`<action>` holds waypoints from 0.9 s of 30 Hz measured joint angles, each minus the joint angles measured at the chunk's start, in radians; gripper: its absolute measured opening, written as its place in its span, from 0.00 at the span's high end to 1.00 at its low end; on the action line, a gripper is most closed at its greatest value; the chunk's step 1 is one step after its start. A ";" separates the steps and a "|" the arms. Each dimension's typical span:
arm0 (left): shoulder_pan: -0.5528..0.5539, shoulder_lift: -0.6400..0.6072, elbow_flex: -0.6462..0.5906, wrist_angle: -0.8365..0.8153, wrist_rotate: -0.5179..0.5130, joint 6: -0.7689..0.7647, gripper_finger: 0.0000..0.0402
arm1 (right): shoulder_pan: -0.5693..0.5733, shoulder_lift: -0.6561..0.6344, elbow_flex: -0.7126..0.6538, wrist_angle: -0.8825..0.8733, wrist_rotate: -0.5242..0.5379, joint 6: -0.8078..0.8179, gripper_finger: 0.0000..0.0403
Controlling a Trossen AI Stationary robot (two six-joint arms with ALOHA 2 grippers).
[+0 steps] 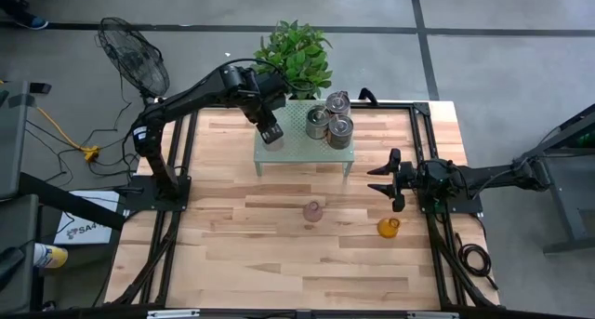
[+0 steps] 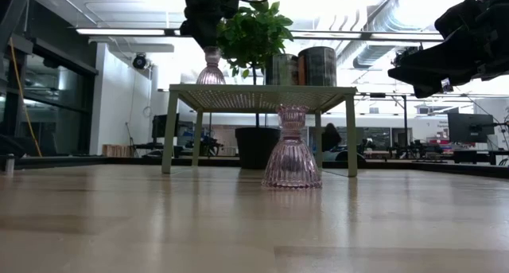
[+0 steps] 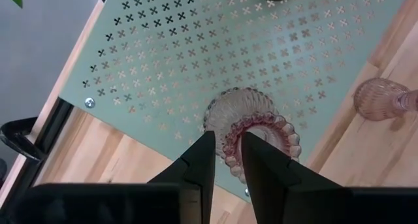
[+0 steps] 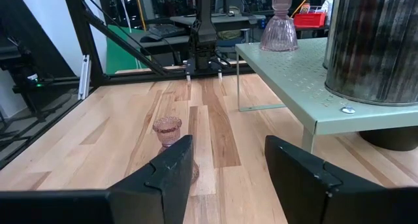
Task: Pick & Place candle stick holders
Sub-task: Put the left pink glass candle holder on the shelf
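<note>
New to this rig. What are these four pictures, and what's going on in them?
Two robot arms work at a wooden table. One camera looks straight down, one sits at table height, and one rides on each wrist. The left gripper is over a green perforated shelf, its fingers straddling the rim of a pink glass holder standing there; whether it grips is unclear. Three silver holders share the shelf. On the table stand another pink holder and an amber holder. The right gripper waits open and empty at the table's right.
</note>
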 joint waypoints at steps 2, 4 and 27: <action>0.000 0.000 0.000 0.002 -0.002 0.000 0.82 | 0.000 0.000 0.000 0.000 0.000 0.000 0.54; 0.000 0.000 0.000 0.004 -0.003 0.000 0.82 | 0.000 0.000 0.000 0.000 0.000 0.000 0.54; -0.043 -0.013 0.233 -0.141 -0.105 -0.048 0.72 | 0.000 0.000 0.000 0.000 0.000 0.000 0.54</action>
